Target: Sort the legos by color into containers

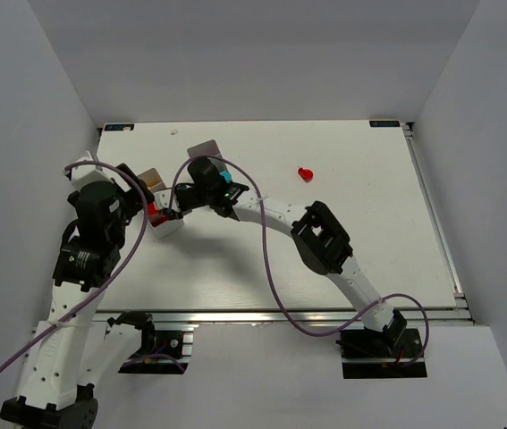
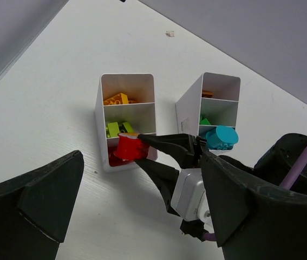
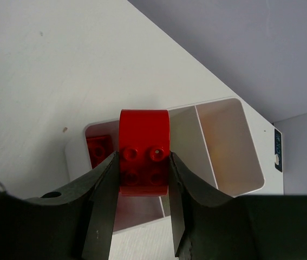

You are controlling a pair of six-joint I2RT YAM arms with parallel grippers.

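Right up against the right wrist camera, the right gripper (image 3: 142, 162) pinches a red lego (image 3: 143, 135) with a rounded end and four studs, its jaws narrowed onto the piece's two sides. Under it lies a white bin (image 3: 226, 151), and a second red lego (image 3: 99, 150) rests in the bin's end compartment, just beside the held one. From this angle I cannot tell how high the held piece hangs.

Only the left wrist view shows that: the held piece sits at the rim of the bin's nearest compartment, the one showing red inside. Whether it touches the rim I cannot tell. This view alone shows the other contents: lime legos (image 2: 118, 128) in the middle compartment and yellow legos (image 2: 118, 99) in the far one. A second bin (image 2: 188, 111) stands just beside the first, angled, with a teal lego (image 2: 221, 137) poking above its near end. The left gripper (image 2: 142, 160) frames all this, its fingers (image 2: 39, 200) spread wide and holding nothing.

Only the top view shows a lone red lego (image 1: 305, 173) lying on the table (image 1: 369, 250), well apart from both bins.
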